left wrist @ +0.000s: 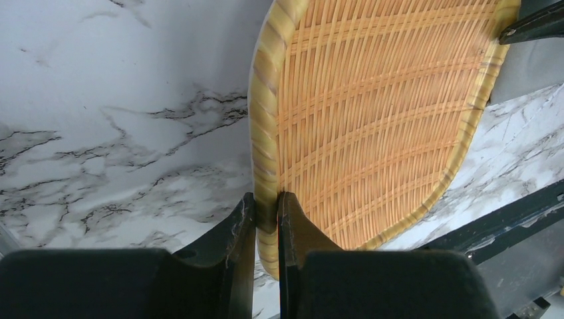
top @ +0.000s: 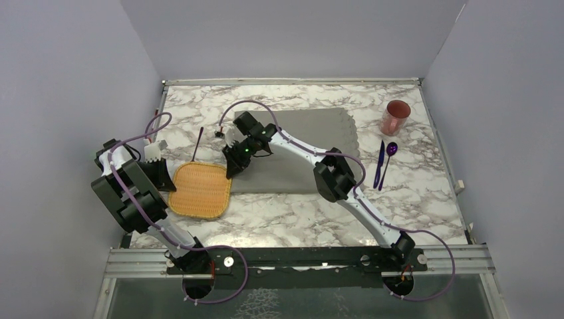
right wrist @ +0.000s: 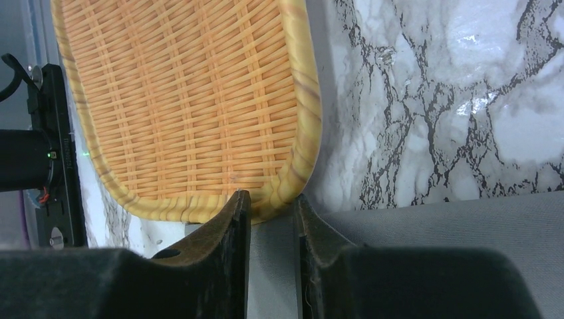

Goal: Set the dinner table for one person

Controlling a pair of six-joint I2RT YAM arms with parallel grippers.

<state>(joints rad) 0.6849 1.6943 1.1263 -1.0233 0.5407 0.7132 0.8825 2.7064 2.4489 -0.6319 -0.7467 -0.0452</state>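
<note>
A square woven wicker plate (top: 199,190) lies on the marble dinner table (top: 299,216), left of a grey scalloped placemat (top: 302,153). My left gripper (top: 167,178) is shut on the plate's left rim. In the left wrist view the gripper (left wrist: 266,201) pinches the rim (left wrist: 265,133) between both fingers. My right gripper (top: 233,167) is at the plate's far right corner. The right wrist view shows that gripper (right wrist: 271,197) with narrow jaws on either side of the rim's corner (right wrist: 292,186), over the placemat (right wrist: 432,226).
A pink cup (top: 397,117) stands at the back right. A purple knife (top: 379,163) and spoon (top: 391,151) lie right of the placemat. A thin dark purple utensil (top: 198,143) lies behind the plate. Walls enclose the table on three sides.
</note>
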